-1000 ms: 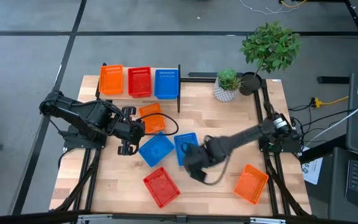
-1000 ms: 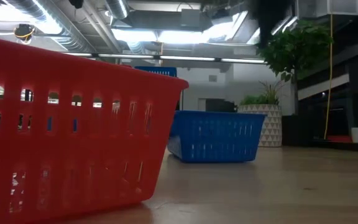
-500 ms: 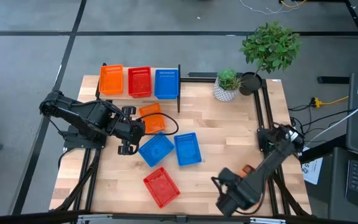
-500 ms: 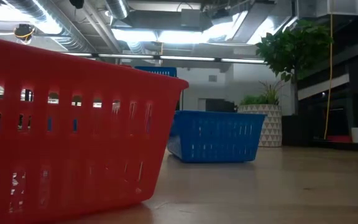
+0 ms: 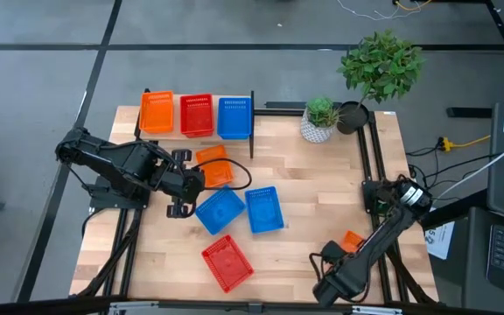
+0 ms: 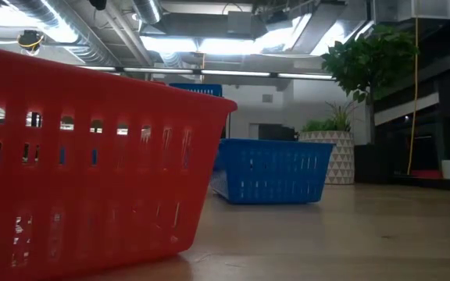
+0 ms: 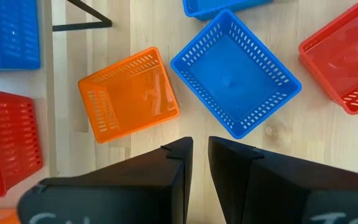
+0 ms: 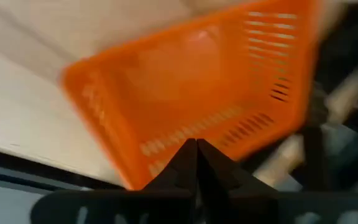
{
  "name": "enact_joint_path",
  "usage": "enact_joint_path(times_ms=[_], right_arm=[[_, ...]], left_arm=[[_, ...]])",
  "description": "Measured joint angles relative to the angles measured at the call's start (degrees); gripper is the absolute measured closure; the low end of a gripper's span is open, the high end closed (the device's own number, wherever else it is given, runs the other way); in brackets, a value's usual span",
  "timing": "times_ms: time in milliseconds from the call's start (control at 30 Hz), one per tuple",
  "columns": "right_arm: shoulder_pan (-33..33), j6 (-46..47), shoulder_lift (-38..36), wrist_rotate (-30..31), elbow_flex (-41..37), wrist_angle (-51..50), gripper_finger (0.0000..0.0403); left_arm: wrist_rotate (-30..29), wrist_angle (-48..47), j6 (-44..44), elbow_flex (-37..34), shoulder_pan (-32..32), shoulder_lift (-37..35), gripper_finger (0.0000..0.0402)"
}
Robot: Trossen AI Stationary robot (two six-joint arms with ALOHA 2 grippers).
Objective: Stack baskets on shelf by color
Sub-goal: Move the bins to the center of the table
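On the shelf (image 5: pixel 252 112) at the table's back sit three baskets side by side: orange (image 5: pixel 157 114), red (image 5: pixel 197 115), blue (image 5: pixel 234 117). Loose on the table: an orange one (image 5: pixel 212 157), two blue ones (image 5: pixel 220 210) (image 5: pixel 264 210) touching, a tilted red one (image 5: pixel 227 262) nearer the front, and an orange one (image 5: pixel 351 240) at the right edge, mostly hidden.

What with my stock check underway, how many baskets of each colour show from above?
Orange baskets: 3
Red baskets: 2
Blue baskets: 3
Total: 8 in sight. Whether any on the shelf hide another nested inside cannot be told.
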Motion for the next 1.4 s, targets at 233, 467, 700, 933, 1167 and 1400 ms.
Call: enact_joint_path(times_ms=[233, 467, 700, 933, 1167, 1400], right_arm=[[-3.9, -7.0, 0.0, 10.8, -7.0, 17.9, 0.0395], [-11.5, -18.0, 0.0, 24.8, -8.6, 22.6, 0.0395], [-20.3, -36.9, 0.0, 28.5, -8.4, 34.4, 0.0395], [-26.2, -56.1, 0.0, 26.4, -8.3, 56.1, 0.0395], [-27.6, -65.9, 0.0, 18.7, -8.3, 72.5, 0.0395], [-26.1, -63.7, -1.0, 11.4, -8.3, 74.8, 0.0395]], left_arm=[[0.0, 0.0, 0.0, 0.0, 0.0, 0.0, 0.0357], [0.0, 0.0, 0.0, 0.0, 0.0, 0.0, 0.0357], [0.0, 0.0, 0.0, 0.0, 0.0, 0.0, 0.0357], [0.0, 0.0, 0.0, 0.0, 0.0, 0.0, 0.0357], [0.0, -0.4, 0.0, 0.0, 0.0, 0.0, 0.0357], [0.0, -0.5, 0.0, 0.0, 0.0, 0.0, 0.0357]])
